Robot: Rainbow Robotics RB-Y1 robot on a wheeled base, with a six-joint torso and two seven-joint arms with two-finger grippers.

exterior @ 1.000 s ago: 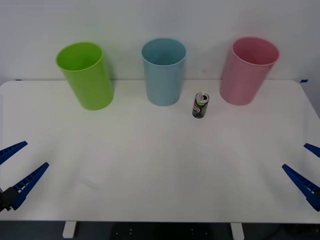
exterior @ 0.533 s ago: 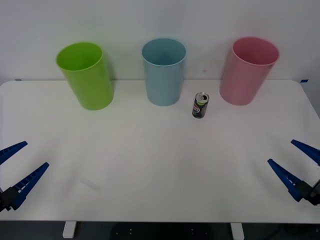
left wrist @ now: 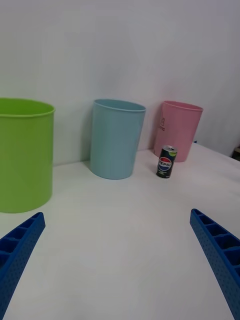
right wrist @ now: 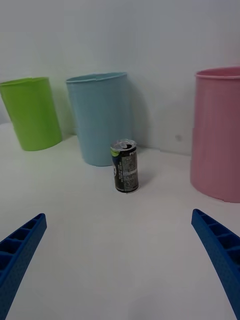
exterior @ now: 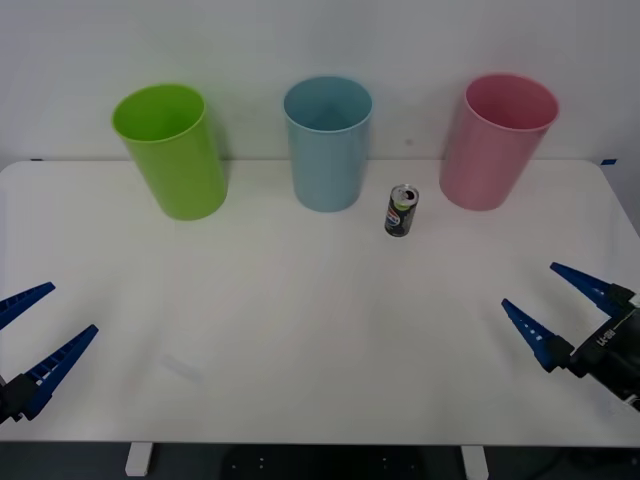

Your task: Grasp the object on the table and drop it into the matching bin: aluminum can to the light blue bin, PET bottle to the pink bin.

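My right gripper has moved inward from the tabletop edge, fingers spread wide, so the reach begins. The aluminum can stands upright between light blue bin and pink bin. Left gripper waits, spread.

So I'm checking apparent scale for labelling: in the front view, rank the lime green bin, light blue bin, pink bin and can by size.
1. Lime green bin, slightly the largest.
2. Pink bin and light blue bin look alike; not ranked.
3. Aluminum can, by far the smallest.
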